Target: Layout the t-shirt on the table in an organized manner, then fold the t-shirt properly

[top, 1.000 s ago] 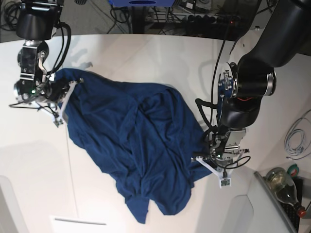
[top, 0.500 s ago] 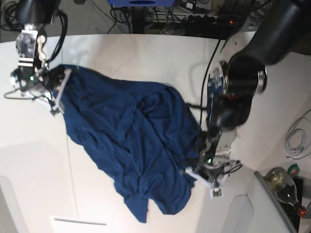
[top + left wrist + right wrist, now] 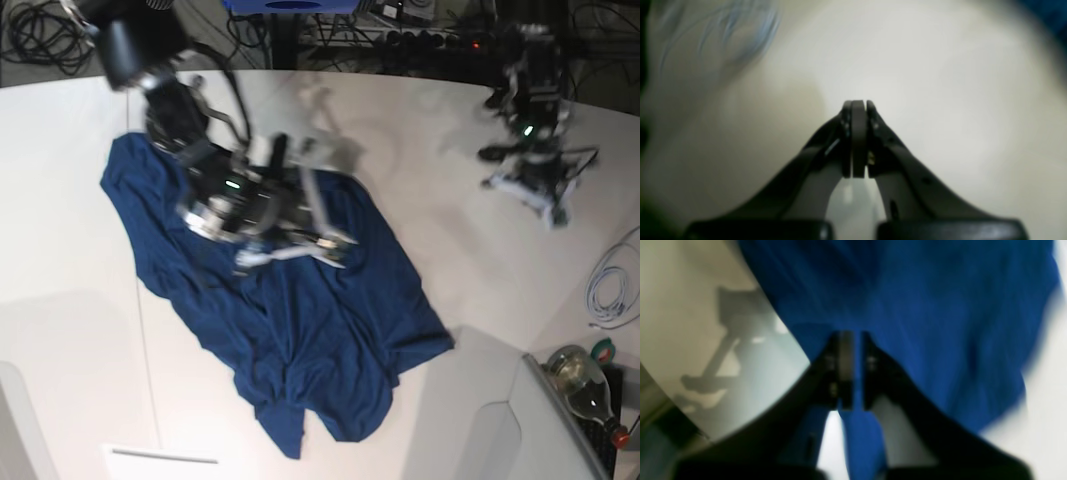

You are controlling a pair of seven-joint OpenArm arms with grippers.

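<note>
Cloth of the t-shirt [image 3: 907, 306] lies under the right fingers [image 3: 853, 373], which hold nothing. Left fingers [image 3: 858, 140] are closed, empty.

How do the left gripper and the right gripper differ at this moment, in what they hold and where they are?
The right gripper is shut on nothing; the left gripper is also shut on nothing. In the base view the right gripper is over the shirt, while the left gripper is over bare table, apart from the cloth. Both have their jaws closed.
</note>
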